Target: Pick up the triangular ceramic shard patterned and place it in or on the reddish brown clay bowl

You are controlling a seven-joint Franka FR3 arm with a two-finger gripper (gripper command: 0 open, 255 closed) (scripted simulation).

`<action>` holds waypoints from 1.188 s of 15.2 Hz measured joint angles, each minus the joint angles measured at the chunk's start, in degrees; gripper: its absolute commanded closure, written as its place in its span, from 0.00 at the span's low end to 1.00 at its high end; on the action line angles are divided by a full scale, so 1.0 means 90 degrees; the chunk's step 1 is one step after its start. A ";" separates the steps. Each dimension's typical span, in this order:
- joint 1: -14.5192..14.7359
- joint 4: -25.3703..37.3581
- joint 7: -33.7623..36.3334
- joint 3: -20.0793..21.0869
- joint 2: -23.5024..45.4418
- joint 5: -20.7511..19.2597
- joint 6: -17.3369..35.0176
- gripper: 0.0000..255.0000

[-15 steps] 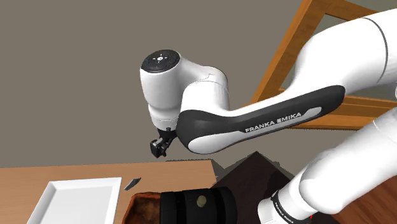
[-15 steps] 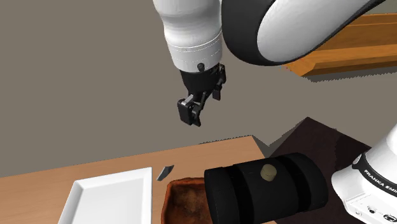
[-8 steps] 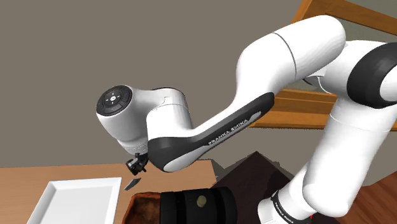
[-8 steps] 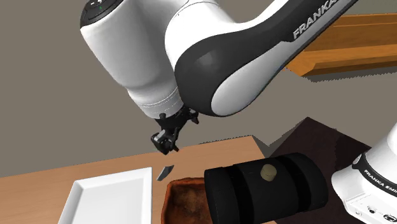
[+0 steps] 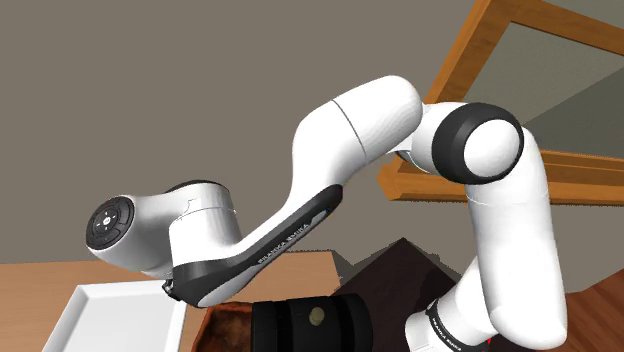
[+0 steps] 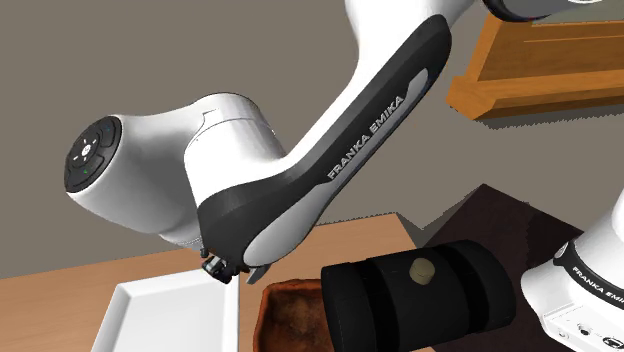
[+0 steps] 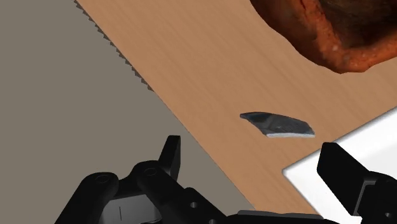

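The shard [image 7: 278, 125] is a small dark grey triangular piece with a pale edge, lying flat on the wooden table [image 7: 210, 63]. My gripper [image 7: 254, 159] hangs open just above it, and the shard shows in the gap between the fingers, untouched. The reddish-brown bowl [image 7: 324, 32] sits a little beyond the shard; in the second exterior view the bowl [image 6: 290, 312] lies right of the white tray [image 6: 165, 310]. In the shoulder view, the lowered wrist [image 5: 150, 235] hides the shard, with the bowl [image 5: 225, 330] below it.
The white tray [image 7: 359, 149] lies close beside the shard, its corner near one finger [image 7: 337, 165]. The table's edge [image 7: 137, 79] runs just past the other finger, with grey floor beyond. A black cylinder [image 6: 420, 290] stands beside the bowl, and a dark brown block [image 5: 400, 270] sits behind it.
The arm has swung down and toward both exterior views' left. The gripper dropped from high above the table to just over the shard, and the wrist now covers it in the shoulder view.
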 measured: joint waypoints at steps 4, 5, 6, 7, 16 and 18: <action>0.0745 0.1210 0.0116 -0.0362 0.1044 -0.0309 -0.0403 0.00; 0.0865 0.1454 0.0102 -0.0433 0.1243 -0.0359 -0.0469 0.00; 0.0923 0.1552 0.0119 -0.0483 0.1367 -0.0404 -0.0461 0.00; 0.0927 0.1557 0.0132 -0.0516 0.1426 -0.0439 -0.0420 0.00; 0.0848 0.1417 0.0220 -0.0658 0.1640 -0.0619 -0.0091 0.00; 0.0845 0.1413 0.0223 -0.0661 0.1643 -0.0622 -0.0083 0.00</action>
